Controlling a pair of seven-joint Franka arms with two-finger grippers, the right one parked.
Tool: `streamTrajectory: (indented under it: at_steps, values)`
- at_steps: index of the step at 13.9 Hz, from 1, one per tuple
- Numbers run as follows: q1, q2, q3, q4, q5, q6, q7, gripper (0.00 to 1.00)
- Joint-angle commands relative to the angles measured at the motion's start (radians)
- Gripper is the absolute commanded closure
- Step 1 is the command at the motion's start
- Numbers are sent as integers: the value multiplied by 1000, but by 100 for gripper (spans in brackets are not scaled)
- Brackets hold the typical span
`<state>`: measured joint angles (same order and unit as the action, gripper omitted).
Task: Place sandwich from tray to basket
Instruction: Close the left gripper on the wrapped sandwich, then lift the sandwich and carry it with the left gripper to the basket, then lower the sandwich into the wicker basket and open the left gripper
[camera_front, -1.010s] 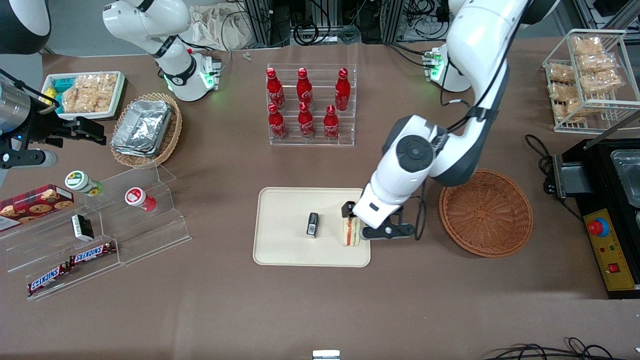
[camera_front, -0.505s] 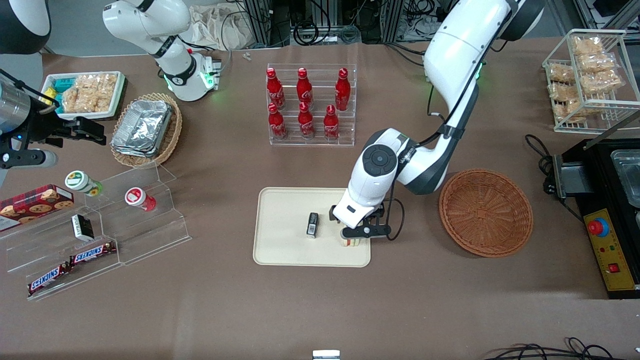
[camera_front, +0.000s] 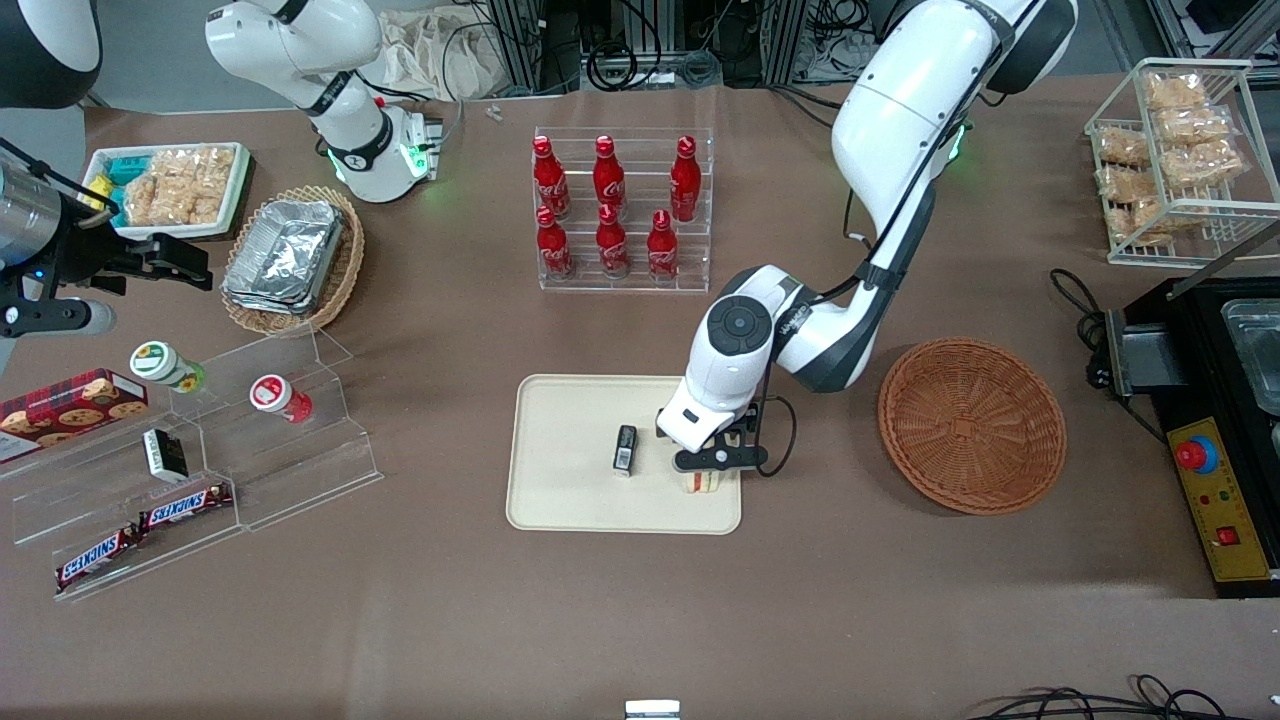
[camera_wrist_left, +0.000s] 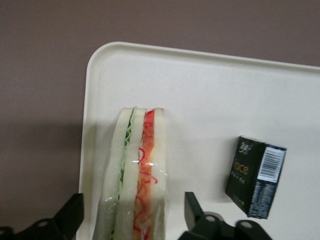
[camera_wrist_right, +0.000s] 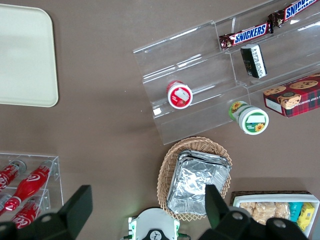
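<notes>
From my wrist feed I see the sandwich in clear wrap, white bread with green and orange-red filling, lying layers-up on the tray, below the gripper; one end shows nearer the front camera than the gripper. The off-white tray, round-cornered, lies flat beneath it. My round, brown woven basket sits beside the gripper, toward the working arm's end.

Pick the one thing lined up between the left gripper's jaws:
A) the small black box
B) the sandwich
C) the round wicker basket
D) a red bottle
B: the left gripper is over the tray with its jaws apart, and the left wrist view shows the sandwich between them.
</notes>
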<state>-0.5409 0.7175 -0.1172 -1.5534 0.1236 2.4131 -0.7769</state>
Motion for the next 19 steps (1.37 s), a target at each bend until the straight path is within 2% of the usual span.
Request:
streamTrajectory:
  at_steps: [1,3,4,5,8,13,19]
  values:
    - [-13,-10,16,-24,27,26,-31,51]
    - [-8,-16,16,-22,27,20,-25,87]
    - [-4,-26,16,-21,27,8,-22,97]
    - [-2,-47,16,-17,27,-27,-19,100]
    - [53,-137,14,-13,22,-118,-19,100]
    - [211,-280,11,-30,5,-284,-54,100]
    - [438,-279,10,-34,-24,-361,-254,100]
